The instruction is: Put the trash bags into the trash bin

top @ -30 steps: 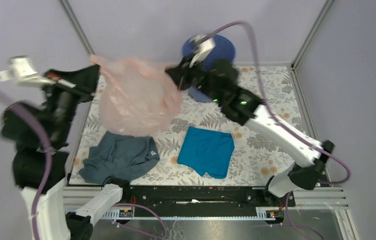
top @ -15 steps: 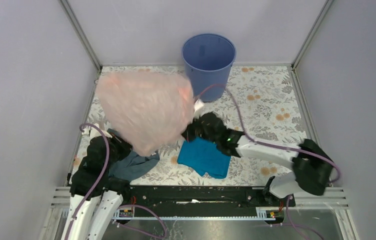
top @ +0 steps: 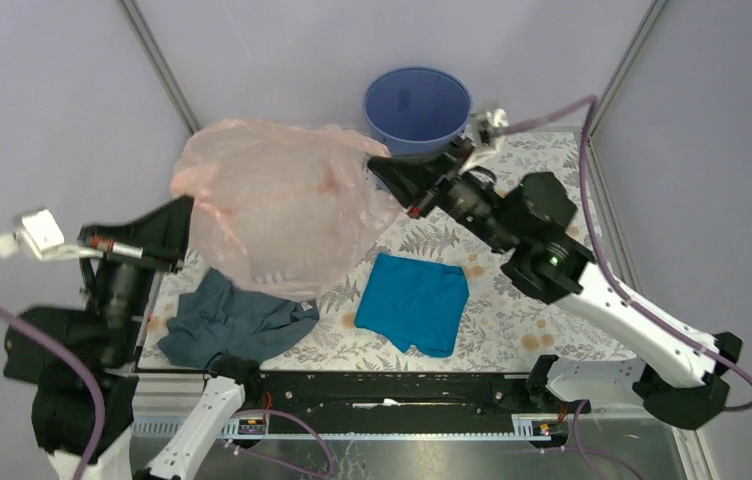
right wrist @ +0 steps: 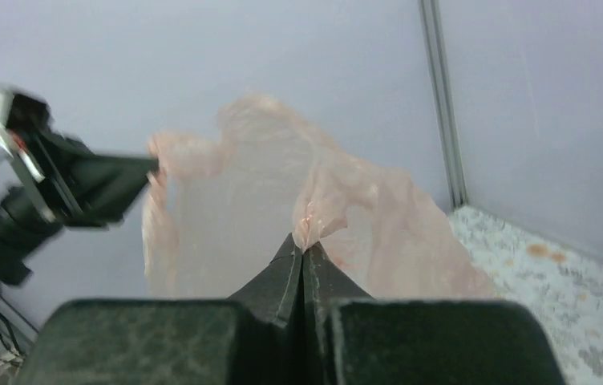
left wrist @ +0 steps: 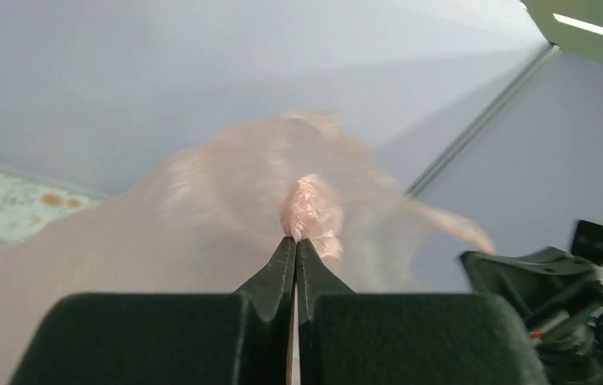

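Top external view, pink trash bag held up mid-frame between left gripper and right gripper, both clamped tight on its edges, blue trash bin upright at upper centre.

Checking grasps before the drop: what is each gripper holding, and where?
Both grip the pink trash bag: left gripper pinches a bunched fold at one edge, right gripper the opposite edge.

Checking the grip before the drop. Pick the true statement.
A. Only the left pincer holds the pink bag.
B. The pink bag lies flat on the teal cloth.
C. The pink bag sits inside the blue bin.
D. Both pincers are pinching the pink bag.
D: the left pincer and the right pincer are each shut on a fold of the pink trash bag, which is held up outside the trash bin.
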